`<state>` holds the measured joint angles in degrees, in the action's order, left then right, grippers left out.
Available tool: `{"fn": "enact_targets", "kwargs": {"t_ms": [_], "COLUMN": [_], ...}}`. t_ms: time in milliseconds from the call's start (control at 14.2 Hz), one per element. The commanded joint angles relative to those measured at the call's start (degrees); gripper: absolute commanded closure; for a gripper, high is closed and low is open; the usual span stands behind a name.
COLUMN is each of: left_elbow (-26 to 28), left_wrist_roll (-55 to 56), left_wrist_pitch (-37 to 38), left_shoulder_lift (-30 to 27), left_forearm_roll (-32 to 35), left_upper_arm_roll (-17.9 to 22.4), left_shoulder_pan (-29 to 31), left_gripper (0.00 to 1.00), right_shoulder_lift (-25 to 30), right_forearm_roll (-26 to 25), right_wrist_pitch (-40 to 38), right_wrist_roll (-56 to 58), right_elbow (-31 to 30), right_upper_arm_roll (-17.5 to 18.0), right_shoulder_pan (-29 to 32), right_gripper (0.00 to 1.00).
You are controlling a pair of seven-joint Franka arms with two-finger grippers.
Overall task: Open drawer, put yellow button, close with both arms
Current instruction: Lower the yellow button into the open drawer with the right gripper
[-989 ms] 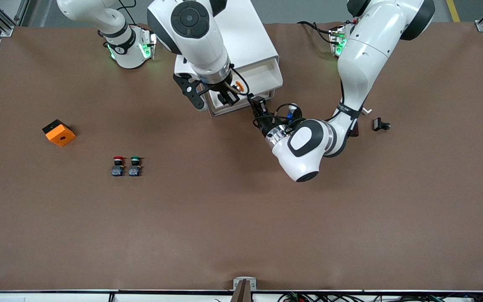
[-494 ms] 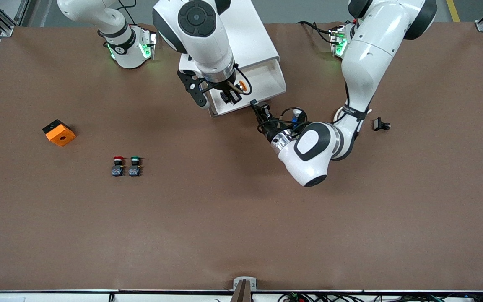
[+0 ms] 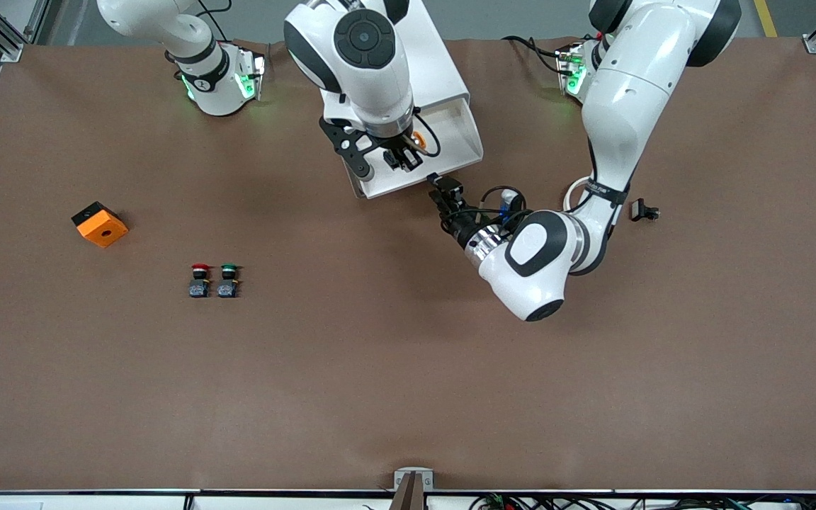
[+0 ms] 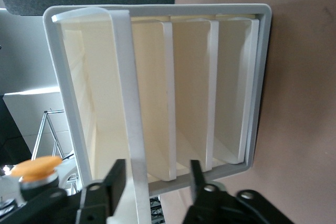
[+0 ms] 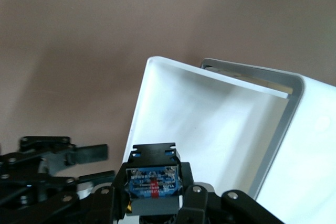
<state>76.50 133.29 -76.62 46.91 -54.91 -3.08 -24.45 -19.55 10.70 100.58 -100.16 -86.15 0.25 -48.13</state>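
Observation:
The drawer (image 3: 450, 138) stands pulled out of the white cabinet (image 3: 431, 64), its white tray showing. My right gripper (image 3: 399, 157) is shut on the yellow button (image 3: 416, 138) and holds it over the open tray. In the right wrist view the button's black and blue body (image 5: 152, 179) sits between the fingers, above the tray (image 5: 210, 124). My left gripper (image 3: 445, 188) is at the drawer's front. In the left wrist view it (image 4: 155, 174) is open, its fingers on either side of the drawer's front wall (image 4: 128, 103). The yellow cap (image 4: 37, 165) shows there too.
A red-capped button (image 3: 200, 278) and a green-capped button (image 3: 228, 278) stand side by side on the brown table, nearer the front camera. An orange block (image 3: 100, 224) lies toward the right arm's end. A small black part (image 3: 643, 210) lies toward the left arm's end.
My right gripper has carried the yellow button toward the left arm's end, further over the tray. My left gripper has drawn back toward the front camera and the drawer is out slightly further.

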Motion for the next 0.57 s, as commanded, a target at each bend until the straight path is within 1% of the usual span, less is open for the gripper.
{"fn": "enact_targets", "kwargs": {"t_ms": [0,141,424,494], "left_elbow": [-4.3,-6.8,-7.2,-7.2], "left_wrist_roll": [-0.7,-2.4,-13.2,-16.4], "left_wrist_pitch": [0.2,0.2,0.5,0.8], "left_shoulder_lift": [0.5,0.4,-1.7,-2.6], "left_forearm_roll": [1.0,1.0,1.5,2.6], "left_upper_arm_roll": [2.2,4.7,10.1,11.2], "left_shoulder_pan": [0.2,0.3,1.2,1.2], "left_gripper": [0.0,0.0,0.0,0.0], "right_shoulder_lift": [-0.1,-0.8,-2.7,-3.2], "right_forearm_roll": [-0.9,-0.9,-0.9,-0.7], "right_wrist_pitch": [-0.4,-0.5,0.1,0.7], "right_wrist_roll": [-0.7,-1.0,-0.9,-1.0], "right_elbow": [-0.6,-0.7,-1.4,-1.2], "right_upper_arm_roll": [-0.4,-0.4,-0.4,-0.4], "right_shoulder_pan": [-2.7,-3.3,-4.4,-4.4], "right_gripper": [0.8,0.8,0.8,0.8]}}
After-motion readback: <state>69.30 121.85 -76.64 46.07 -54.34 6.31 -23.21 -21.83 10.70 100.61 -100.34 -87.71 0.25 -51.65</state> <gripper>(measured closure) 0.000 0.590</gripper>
